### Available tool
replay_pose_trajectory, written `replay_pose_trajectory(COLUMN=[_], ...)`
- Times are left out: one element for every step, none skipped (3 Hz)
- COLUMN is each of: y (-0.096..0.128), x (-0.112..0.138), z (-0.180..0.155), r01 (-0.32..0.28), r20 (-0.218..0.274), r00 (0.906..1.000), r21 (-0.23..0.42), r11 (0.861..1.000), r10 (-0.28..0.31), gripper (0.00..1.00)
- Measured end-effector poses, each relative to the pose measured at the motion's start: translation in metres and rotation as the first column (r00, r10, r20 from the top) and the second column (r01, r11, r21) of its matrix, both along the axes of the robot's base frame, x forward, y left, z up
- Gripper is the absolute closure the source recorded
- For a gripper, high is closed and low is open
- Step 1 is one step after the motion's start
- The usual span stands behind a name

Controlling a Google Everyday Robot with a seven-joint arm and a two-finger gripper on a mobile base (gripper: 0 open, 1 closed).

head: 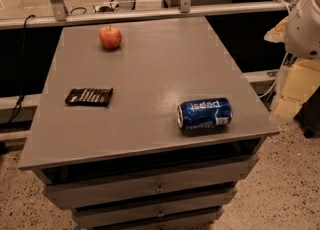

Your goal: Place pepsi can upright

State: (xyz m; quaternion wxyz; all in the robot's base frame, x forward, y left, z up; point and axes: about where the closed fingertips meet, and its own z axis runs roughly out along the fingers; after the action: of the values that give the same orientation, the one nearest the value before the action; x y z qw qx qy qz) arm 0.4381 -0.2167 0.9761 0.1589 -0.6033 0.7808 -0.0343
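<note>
Cable: dark, hanging down beside the left edge of the cabinet; off the top surface
Packet: flat, black, with pale markings; lying on the left half of the top, near the left edge; well apart from the other things
Apple: red, standing toward the back left of the top; nothing touches it
Cabinet top: grey, flat; three things rest on it
Drawers: grey fronts stacked under the top, each with a small knob in the middle
Pepsi can: dark blue, lying on its side near the front right corner of the top; length running left to right; one silver end faces left; white lettering shows upside down; well apart from packet and apple; not upright
Robot part: white, rounded, at the upper right edge, off to the side of the cabinet and clear of the can
Gripper: in view at the right edge; spread fully open
</note>
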Motion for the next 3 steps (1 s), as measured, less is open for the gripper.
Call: replay_pose_trajectory(y=[0.000, 0.019, 0.055], x=[0.000, 0.012, 0.029], z=[0.000, -0.022, -0.064], r01=[0.000, -0.036, -0.085], r20=[0.000, -0.006, -0.041], r00=[1.0000, 0.9993, 0.9950], r21=[0.000, 0.059, 0.138], r11=[1.000, 0.998, 0.987], r10=[0.000, 0.036, 0.091], gripper=[0.00, 0.00, 0.00])
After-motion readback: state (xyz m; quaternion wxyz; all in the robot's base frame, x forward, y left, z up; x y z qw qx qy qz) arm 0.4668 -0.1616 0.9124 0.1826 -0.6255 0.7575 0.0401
